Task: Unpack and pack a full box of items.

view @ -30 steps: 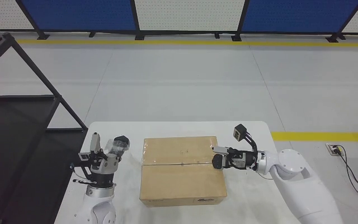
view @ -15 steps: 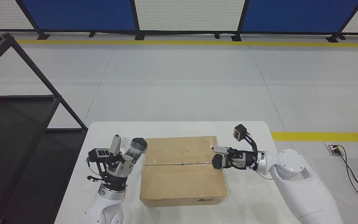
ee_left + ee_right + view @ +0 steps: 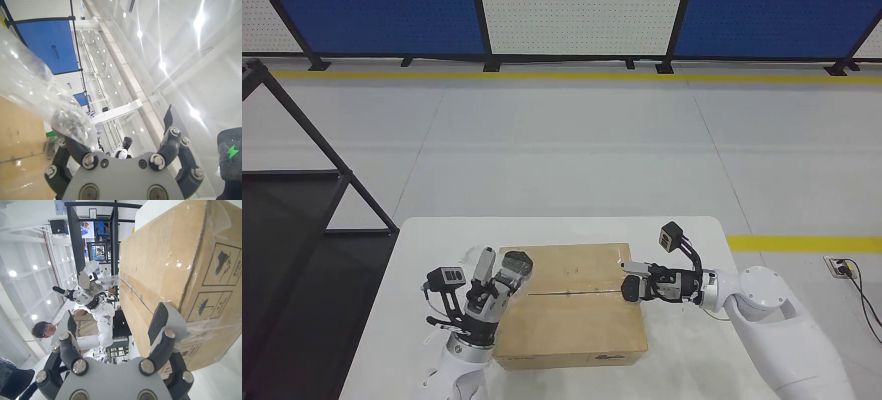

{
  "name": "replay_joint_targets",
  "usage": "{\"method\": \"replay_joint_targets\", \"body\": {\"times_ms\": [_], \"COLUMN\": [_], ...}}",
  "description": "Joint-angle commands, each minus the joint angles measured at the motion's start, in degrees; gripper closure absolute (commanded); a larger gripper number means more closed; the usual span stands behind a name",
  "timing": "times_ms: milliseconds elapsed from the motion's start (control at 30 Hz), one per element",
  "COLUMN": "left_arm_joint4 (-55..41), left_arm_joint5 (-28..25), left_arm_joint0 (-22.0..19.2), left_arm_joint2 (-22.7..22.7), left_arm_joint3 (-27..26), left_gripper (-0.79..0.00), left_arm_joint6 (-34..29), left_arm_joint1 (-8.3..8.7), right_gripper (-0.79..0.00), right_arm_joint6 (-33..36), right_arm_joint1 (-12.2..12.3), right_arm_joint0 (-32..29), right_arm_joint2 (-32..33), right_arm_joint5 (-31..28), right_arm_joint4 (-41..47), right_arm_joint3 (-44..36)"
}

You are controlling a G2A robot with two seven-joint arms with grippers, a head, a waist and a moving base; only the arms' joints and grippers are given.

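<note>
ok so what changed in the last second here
The left gripper swung in from the left part of the table toward the cardboard box and is now over the box's left edge. The clear plastic bag came along at its jaws. The right gripper stayed at the box's right edge with its jaws apart, and the box did not shift.

Beyond the far edge of the white bench [image 3: 672, 232], a pale grey floor [image 3: 572, 140] is crossed by a yellow line [image 3: 572, 74] and bounded by blue and white perforated panels [image 3: 382, 25]. A black metal rack [image 3: 302, 205] is placed off the left edge.
</note>
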Motion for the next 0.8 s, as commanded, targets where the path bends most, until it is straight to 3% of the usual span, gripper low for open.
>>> {"method": "replay_joint_targets", "body": {"times_ms": [0,467,767], "left_arm_joint4": [0.45,3.55,4.96], "left_arm_joint5": [0.02,-0.82,0.2], "left_arm_joint0": [-0.24,-0.83,-3.59], "left_arm_joint2": [0.6,3.3,5.62], "left_arm_joint3": [0.09,0.83,3.49], "left_gripper": [-0.785,-0.785,-0.785], "left_arm_joint6": [0.21,2.71,4.92], "left_arm_joint1": [-0.1,-0.77,-1.5], "right_gripper": [-0.785,-0.785,-0.785], "right_arm_joint6": [0.0,0.0,0.0], "right_arm_joint1": [0.0,0.0,0.0], "right_arm_joint0": [0.0,0.0,0.0], "right_arm_joint2": [0.0,0.0,0.0], "right_arm_joint5": [0.0,0.0,0.0], "right_arm_joint4": [0.0,0.0,0.0], "right_arm_joint3": [0.0,0.0,0.0]}}
